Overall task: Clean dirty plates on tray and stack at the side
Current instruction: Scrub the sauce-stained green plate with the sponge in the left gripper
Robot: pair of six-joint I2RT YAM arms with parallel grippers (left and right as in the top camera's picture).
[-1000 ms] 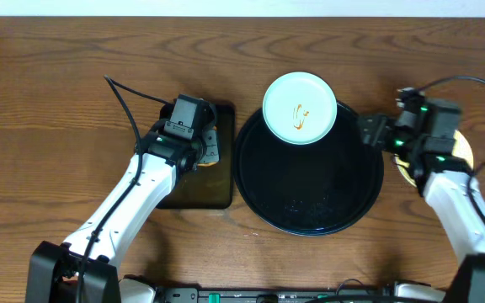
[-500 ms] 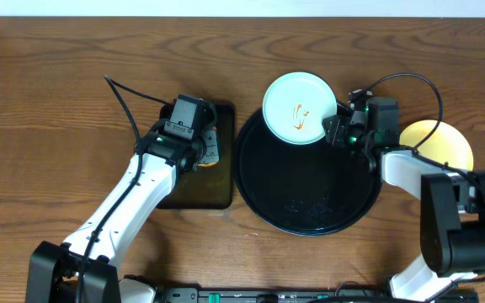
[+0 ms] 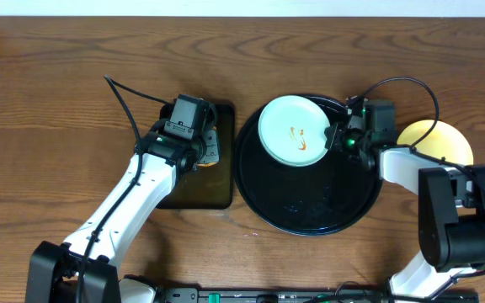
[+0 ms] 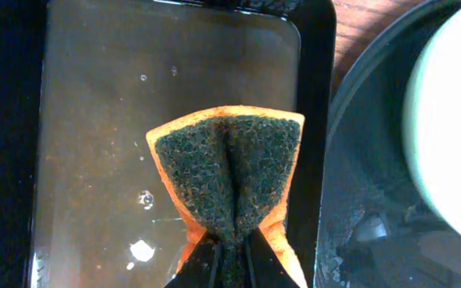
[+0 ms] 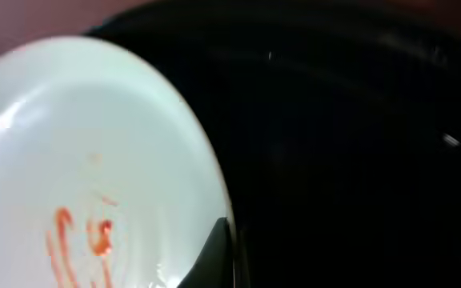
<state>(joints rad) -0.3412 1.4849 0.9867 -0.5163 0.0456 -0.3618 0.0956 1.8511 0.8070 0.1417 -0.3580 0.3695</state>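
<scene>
Moved since half a second ago: mint-white plate [image 3: 289, 126] has slid toward me, from overhanging the far rim to lying inside the round tray [image 3: 310, 202]; my right wrist has barely shifted.
Unchanged: my left arm and the sponge sit where they were.
Right gripper [image 3: 335, 137]: clamped on the right rim of the mint-white plate; in the wrist view one dark finger [image 5: 214, 252] lies over the rim and the other is hidden under it.
Mint-white plate: in the far-left part of the round tray, face up.
Smear [image 3: 297, 135]: thin orange-red streaks near the plate's middle, also clear in the right wrist view.
Yellow plate [image 3: 440, 135]: on the table [image 3: 57, 126] just right of the round tray, partly covered by my right arm.
Left gripper [image 4: 229, 260]: closed tight on the sponge [image 4: 229, 168], squeezing it into a fold between the fingertips.
Sponge: orange with a dark scouring face, over the right half of the rectangular tray [image 4: 6, 144].
Rectangular tray: just left of the round tray, with a wet film and a few bubbles on its floor.
Third plate: cannot tell where it is.
</scene>
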